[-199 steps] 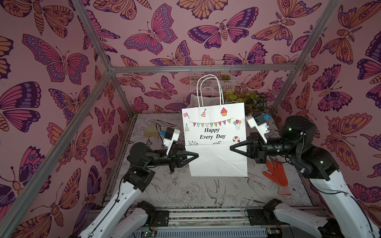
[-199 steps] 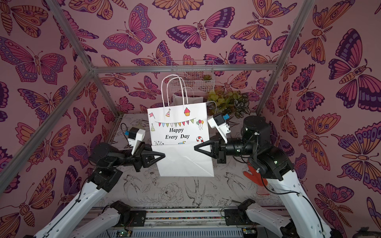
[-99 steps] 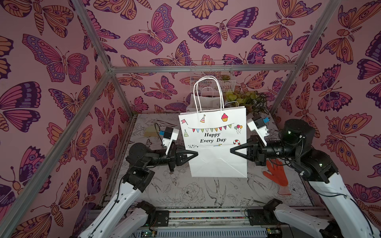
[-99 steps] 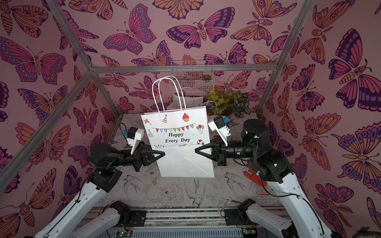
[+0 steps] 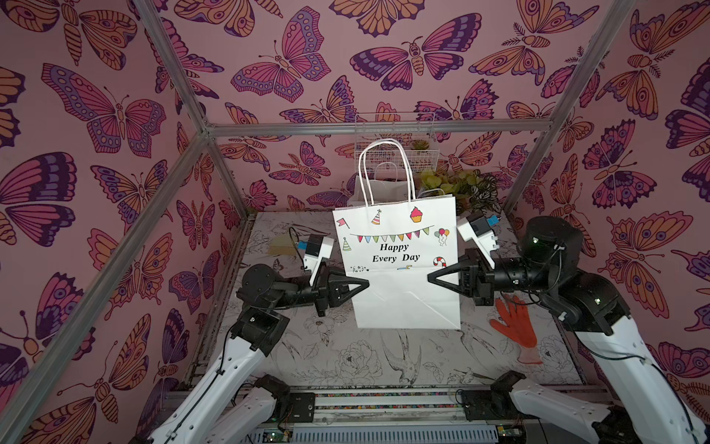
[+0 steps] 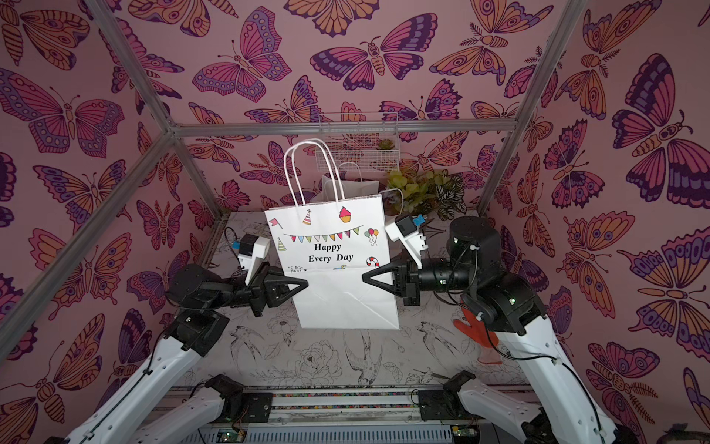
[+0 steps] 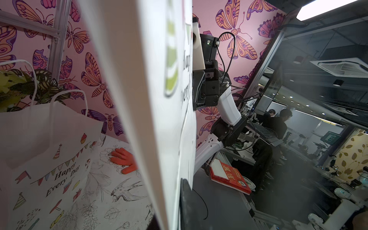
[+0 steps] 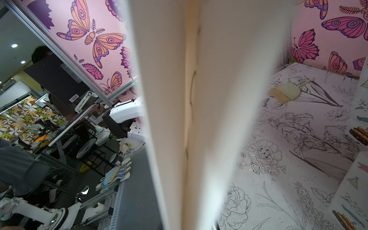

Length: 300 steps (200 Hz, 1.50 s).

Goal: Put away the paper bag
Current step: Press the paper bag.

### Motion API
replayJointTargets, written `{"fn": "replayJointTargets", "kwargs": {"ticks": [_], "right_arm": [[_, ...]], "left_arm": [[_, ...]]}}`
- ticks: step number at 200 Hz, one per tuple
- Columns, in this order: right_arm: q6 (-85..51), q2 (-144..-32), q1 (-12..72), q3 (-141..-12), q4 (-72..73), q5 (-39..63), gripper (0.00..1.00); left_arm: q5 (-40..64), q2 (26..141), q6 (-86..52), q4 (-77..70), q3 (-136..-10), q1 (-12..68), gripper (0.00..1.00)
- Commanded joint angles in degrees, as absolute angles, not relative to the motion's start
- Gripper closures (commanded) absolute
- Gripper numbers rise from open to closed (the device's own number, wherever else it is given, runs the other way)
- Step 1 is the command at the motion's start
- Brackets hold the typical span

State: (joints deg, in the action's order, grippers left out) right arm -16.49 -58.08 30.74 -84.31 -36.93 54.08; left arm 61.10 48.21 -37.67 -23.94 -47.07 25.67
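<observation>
Paper bag: white, with two white cord handles standing up. The front is printed with bunting, party hats, a cupcake, balloons and "Happy Every Day". A crease runs across at mid-height.
Position: upright and facing the camera above the middle of the table, in front of a second bag of the same print. Whether its base touches the table cannot be told.
Left gripper: closed on the bag's left side edge at the crease, with the wrist level and pointing inward.
Right gripper: pinched on the opposite edge at nearly the same height, facing the left one.
Orange glove: lying flat on the table below the right arm.
</observation>
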Motion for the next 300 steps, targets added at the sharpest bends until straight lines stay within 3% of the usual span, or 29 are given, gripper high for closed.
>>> {"fn": "replayJointTargets", "kwargs": {"ticks": [1, 27, 56, 97, 108, 115, 128, 158, 209, 228, 234, 241, 248, 254, 266, 293, 300], "right_arm": [[-17.0, -56.9, 30.7, -82.1, -35.3, 55.0, 1.0], [-18.3, -55.9, 30.7, -80.3, -33.9, 55.1, 1.0], [-18.6, -55.6, 30.7, -79.2, -33.2, 55.2, 1.0], [-18.0, -55.3, 30.7, -81.0, -33.5, 53.7, 0.66], [-17.8, -55.6, 30.7, -82.0, -33.7, 53.7, 0.62], [-17.7, -55.9, 30.7, -82.8, -33.9, 53.9, 0.63], [-17.4, -57.0, 30.7, -84.3, -34.8, 54.6, 0.79], [-17.0, -58.0, 30.6, -85.1, -35.3, 54.8, 1.0], [-16.8, -58.0, 30.7, -85.4, -35.3, 54.7, 1.0], [-16.7, -58.2, 30.2, -86.2, -35.5, 54.5, 0.65], [-16.7, -58.3, 29.9, -86.4, -35.5, 54.5, 0.61], [-16.7, -58.6, 29.4, -86.7, -35.7, 54.7, 0.62], [-16.6, -58.9, 28.9, -87.0, -36.1, 54.9, 0.69], [-16.7, -59.2, 28.5, -87.2, -36.4, 55.1, 0.82], [-16.5, -59.7, 28.2, -87.0, -36.6, 55.3, 1.0], [-16.4, -59.8, 28.3, -84.2, -35.6, 54.5, 1.0], [-15.9, -59.5, 28.3, -83.3, -36.0, 53.6, 0.87]], "left_arm": [[59.8, 46.8, -37.9, -25.1, -48.3, 25.4, 0.78], [59.4, 47.2, -38.8, -26.6, -48.1, 25.4, 0.8], [60.1, 48.4, -39.4, -27.6, -47.9, 25.4, 1.0], [60.8, 48.9, -39.4, -27.7, -47.8, 25.4, 1.0], [60.8, 49.0, -39.4, -27.7, -47.9, 25.4, 1.0], [60.8, 49.0, -39.4, -27.8, -47.8, 25.4, 1.0], [60.8, 49.1, -39.4, -27.8, -47.8, 25.4, 1.0], [60.7, 48.7, -39.1, -27.3, -47.8, 25.4, 1.0], [61.1, 48.8, -38.0, -26.0, -48.0, 25.2, 1.0], [61.2, 48.8, -37.7, -25.8, -48.0, 25.2, 1.0], [61.2, 48.8, -37.7, -25.6, -48.0, 25.1, 1.0], [61.2, 48.7, -37.7, -25.5, -48.0, 25.1, 1.0], [61.2, 48.6, -37.6, -25.5, -48.0, 25.0, 1.0], [61.2, 48.6, -37.4, -25.2, -48.1, 25.0, 1.0], [61.0, 48.4, -36.8, -23.9, -48.4, 24.9, 1.0], [59.9, 48.2, -33.1, -15.6, -50.5, 24.4, 1.0], [59.5, 48.2, -31.6, -12.5, -51.3, 24.2, 1.0]]}}
